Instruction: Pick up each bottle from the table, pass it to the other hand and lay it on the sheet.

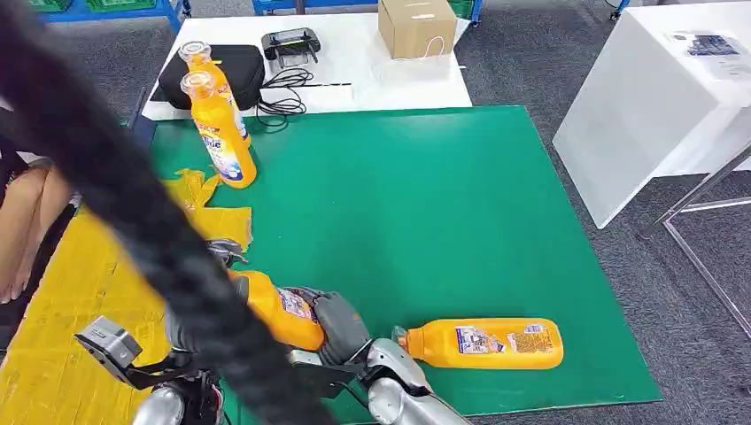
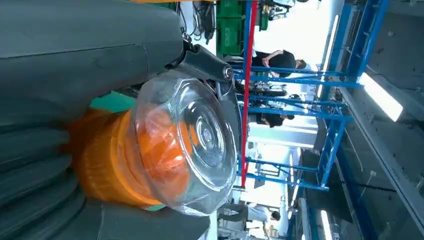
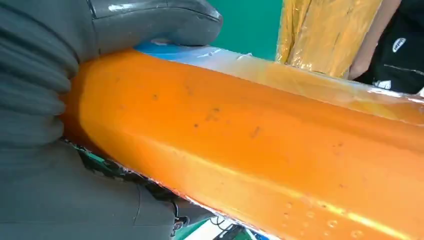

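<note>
Low in the head view, an orange bottle (image 1: 276, 310) is held level between both my hands, over the edge where the green mat (image 1: 425, 204) meets the yellow sheet (image 1: 71, 292). My right hand (image 1: 341, 323) grips its labelled body (image 3: 260, 135), wrapped around the base end (image 3: 45, 95). My left hand (image 2: 45, 110) closes round the orange neck just behind the clear cap (image 2: 190, 140). A second bottle (image 1: 487, 343) lies on its side on the mat to the right. Two more bottles stand upright at the mat's far left corner (image 1: 221, 133) (image 1: 202, 66).
A thick dark cable (image 1: 115, 177) crosses the left of the head view and hides part of my left arm. A person (image 1: 27, 212) sits at the left edge beside the sheet. A black bag (image 1: 239, 71), a cardboard box (image 1: 416, 27) and a white table (image 1: 655, 97) lie beyond.
</note>
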`<action>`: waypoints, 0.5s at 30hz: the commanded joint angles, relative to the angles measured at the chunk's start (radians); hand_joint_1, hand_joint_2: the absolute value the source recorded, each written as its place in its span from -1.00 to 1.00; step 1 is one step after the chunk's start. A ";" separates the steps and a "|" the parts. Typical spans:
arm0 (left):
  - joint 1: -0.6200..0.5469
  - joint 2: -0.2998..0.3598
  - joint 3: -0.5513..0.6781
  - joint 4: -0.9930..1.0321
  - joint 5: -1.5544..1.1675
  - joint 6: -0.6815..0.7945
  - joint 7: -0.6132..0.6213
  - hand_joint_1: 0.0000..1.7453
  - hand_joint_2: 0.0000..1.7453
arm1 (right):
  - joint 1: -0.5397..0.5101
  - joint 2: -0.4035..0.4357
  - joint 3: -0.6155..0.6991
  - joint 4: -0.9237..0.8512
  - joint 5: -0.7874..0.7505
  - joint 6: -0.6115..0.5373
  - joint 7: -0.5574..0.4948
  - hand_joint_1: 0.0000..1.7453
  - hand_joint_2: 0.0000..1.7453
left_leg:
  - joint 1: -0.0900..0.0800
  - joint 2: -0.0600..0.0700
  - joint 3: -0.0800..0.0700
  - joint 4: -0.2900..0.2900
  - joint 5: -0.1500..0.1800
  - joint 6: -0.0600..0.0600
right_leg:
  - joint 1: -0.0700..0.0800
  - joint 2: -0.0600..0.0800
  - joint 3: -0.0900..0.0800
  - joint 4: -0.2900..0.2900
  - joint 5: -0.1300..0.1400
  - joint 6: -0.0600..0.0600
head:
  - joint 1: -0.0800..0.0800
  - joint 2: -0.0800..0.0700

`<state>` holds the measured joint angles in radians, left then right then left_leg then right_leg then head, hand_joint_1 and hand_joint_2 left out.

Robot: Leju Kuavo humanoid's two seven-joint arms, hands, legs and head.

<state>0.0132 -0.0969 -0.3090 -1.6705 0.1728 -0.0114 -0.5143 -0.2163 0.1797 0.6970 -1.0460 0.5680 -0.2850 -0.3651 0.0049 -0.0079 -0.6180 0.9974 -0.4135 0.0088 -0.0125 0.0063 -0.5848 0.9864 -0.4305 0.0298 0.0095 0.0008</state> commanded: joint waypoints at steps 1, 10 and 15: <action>-0.068 -0.005 -0.029 0.088 -0.008 -0.009 0.025 1.00 1.00 | -0.001 -0.019 0.034 -0.003 0.007 0.001 -0.012 1.00 1.00 | 0.001 -0.002 0.003 0.000 -0.001 0.000 | 0.001 -0.003 0.004 -0.001 -0.001 -0.001 | 0.000 0.000; -0.081 -0.004 -0.039 0.130 -0.003 -0.030 0.047 1.00 1.00 | 0.007 -0.024 0.031 -0.051 0.009 -0.026 -0.013 1.00 1.00 | 0.001 -0.002 0.004 0.000 -0.001 0.000 | 0.001 -0.003 0.006 -0.001 -0.002 -0.001 | 0.000 0.000; -0.084 -0.002 -0.044 0.143 0.002 -0.044 0.065 1.00 1.00 | 0.013 -0.023 0.028 -0.058 0.028 -0.060 -0.016 1.00 1.00 | 0.001 -0.001 0.004 0.000 -0.001 0.000 | 0.001 -0.002 0.005 -0.001 -0.002 -0.001 | 0.000 0.000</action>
<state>-0.0260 -0.0992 -0.3246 -1.6331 0.1736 -0.0435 -0.4803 -0.1961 0.1789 0.6851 -1.0773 0.5692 -0.3193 -0.3670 0.0049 -0.0079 -0.6181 0.9974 -0.4135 0.0088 -0.0125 0.0062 -0.5847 0.9864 -0.4304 0.0298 0.0095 0.0008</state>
